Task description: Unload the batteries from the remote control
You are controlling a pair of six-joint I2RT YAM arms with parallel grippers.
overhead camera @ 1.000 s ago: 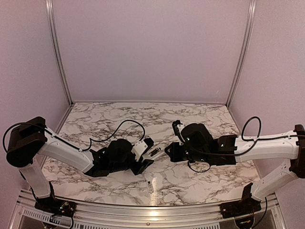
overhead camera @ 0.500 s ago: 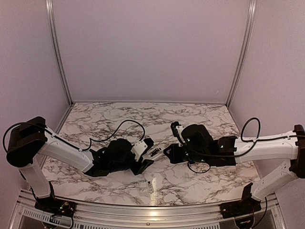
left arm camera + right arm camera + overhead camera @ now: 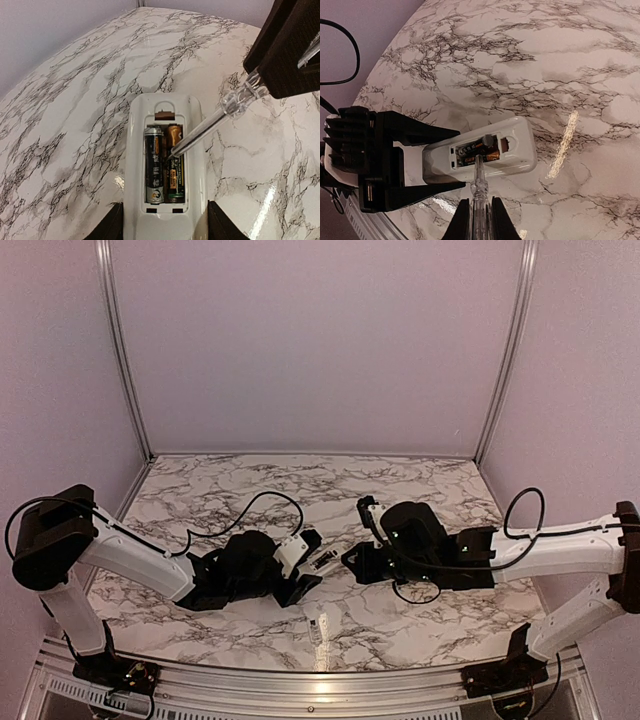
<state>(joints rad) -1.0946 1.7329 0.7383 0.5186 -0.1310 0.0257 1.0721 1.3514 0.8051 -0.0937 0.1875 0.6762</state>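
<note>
The white remote control [image 3: 136, 165] lies back-up between the fingers of my left gripper [image 3: 167, 225], which is shut on its sides. Its compartment is uncovered, and two dark batteries [image 3: 154, 165] lie side by side inside. My right gripper [image 3: 479, 217] is shut on a clear-handled screwdriver [image 3: 479, 182]. The screwdriver shaft [image 3: 210, 127] slants down from the right, its tip resting in the seam between the batteries. In the right wrist view one of the batteries [image 3: 476, 146] shows its round grey end. From above, the remote [image 3: 322, 560] sits between the left gripper [image 3: 305, 568] and the right gripper [image 3: 352, 562].
A thin pale strip [image 3: 314, 628] lies on the marble table [image 3: 420, 490] near the front edge, below the two grippers. The left arm's cable [image 3: 262, 498] loops over the table behind the left wrist. Purple walls enclose the table on three sides.
The right gripper with the screwdriver has edged slightly left toward the remote. The left arm and the remote have stayed put.
</note>
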